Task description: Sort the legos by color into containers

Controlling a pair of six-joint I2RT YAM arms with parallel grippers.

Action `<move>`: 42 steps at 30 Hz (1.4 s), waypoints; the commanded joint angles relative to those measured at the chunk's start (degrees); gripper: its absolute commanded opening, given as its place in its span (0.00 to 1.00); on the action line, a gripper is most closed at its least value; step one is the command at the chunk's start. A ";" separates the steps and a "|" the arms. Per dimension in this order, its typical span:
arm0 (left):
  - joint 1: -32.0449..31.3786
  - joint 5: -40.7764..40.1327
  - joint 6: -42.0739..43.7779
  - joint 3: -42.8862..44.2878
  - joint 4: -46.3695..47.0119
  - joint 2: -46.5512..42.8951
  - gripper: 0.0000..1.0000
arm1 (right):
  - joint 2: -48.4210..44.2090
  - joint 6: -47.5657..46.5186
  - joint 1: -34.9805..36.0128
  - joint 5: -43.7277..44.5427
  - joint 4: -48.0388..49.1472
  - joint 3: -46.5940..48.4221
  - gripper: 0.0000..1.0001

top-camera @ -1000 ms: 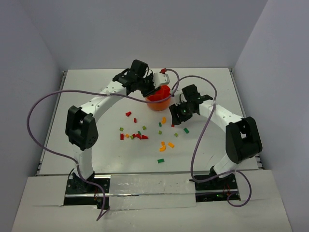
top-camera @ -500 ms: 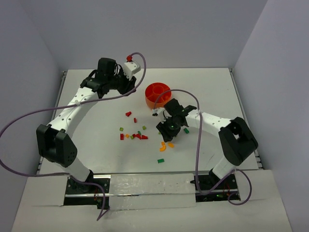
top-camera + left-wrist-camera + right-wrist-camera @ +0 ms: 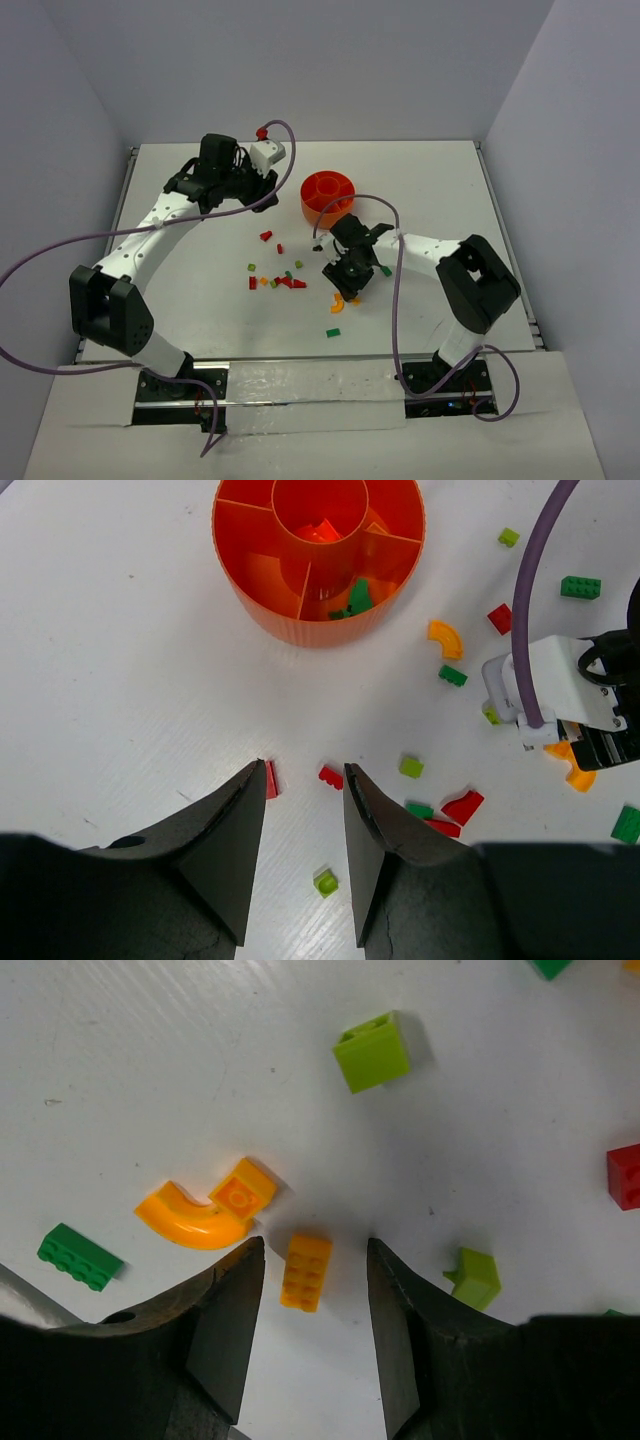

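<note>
Our left hand [image 3: 305,780] has backed off the bowl [image 3: 300,625], which now sits at its 12 o'clock. Its jaws are part-open and empty, so we reckon that drop's done. Our right hand [image 3: 313,1260] has dropped onto the loose legos [image 3: 285,280], jaws open astride an orange brick [image 3: 306,1272], not gripping yet. The bowl's far compartments are cut off.
</note>
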 commanded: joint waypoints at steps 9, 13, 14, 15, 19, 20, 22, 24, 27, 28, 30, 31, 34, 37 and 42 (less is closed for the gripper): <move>0.53 0.04 0.70 -0.85 2.55 -1.47 0.46 | 2.48 -0.86 2.20 2.76 -2.91 -0.61 0.49; 0.53 -0.47 1.45 -1.52 2.41 -1.80 0.46 | 3.02 -1.70 2.14 4.52 -4.47 -0.15 0.49; 0.53 -0.48 1.59 -1.69 2.43 -1.93 0.46 | 3.03 -1.81 2.14 4.68 -4.59 -0.21 0.49; 0.53 -0.51 1.65 -1.78 2.50 -2.03 0.46 | 3.09 -1.88 2.14 4.88 -4.84 -0.21 0.49; 0.53 -0.70 1.83 -1.80 2.35 -1.96 0.46 | 3.69 -2.28 2.14 5.37 -6.37 0.15 0.46; 0.53 -0.74 1.90 -1.84 2.38 -1.95 0.45 | 3.73 -2.32 2.14 5.43 -6.63 0.20 0.46; 0.53 -0.78 2.11 -1.83 2.52 -1.91 0.45 | 3.73 -2.36 2.21 5.66 -6.97 0.20 0.45; 0.53 -0.92 2.18 -1.75 2.60 -1.77 0.46 | 3.73 -2.21 2.29 6.16 -7.26 0.20 0.43; 0.53 -0.92 2.27 -1.67 2.70 -1.43 0.45 | 3.64 -2.26 2.56 6.33 -7.26 0.11 0.34; 0.53 -0.92 2.27 -1.60 2.70 -1.32 0.45 | 3.51 -2.28 2.92 6.33 -7.26 0.11 0.27; 0.53 -0.92 2.42 -1.58 2.70 -1.30 0.46 | 3.06 -2.35 3.27 5.89 -7.12 0.09 0.14; 0.53 -0.92 2.51 -1.64 2.70 -1.30 0.45 | 2.62 -2.44 3.22 5.48 -6.89 0.11 0.07; 0.53 -0.42 3.37 -3.02 3.26 -1.64 0.45 | -0.53 -2.36 2.33 4.41 -5.99 1.93 0.00; 0.53 0.13 3.99 -5.77 5.06 -2.90 0.45 | -3.72 -1.22 -1.80 2.87 -4.37 6.00 0.00; 0.62 0.56 4.15 -8.80 7.08 -4.07 0.45 | -7.09 3.52 -10.84 2.02 2.50 14.73 0.00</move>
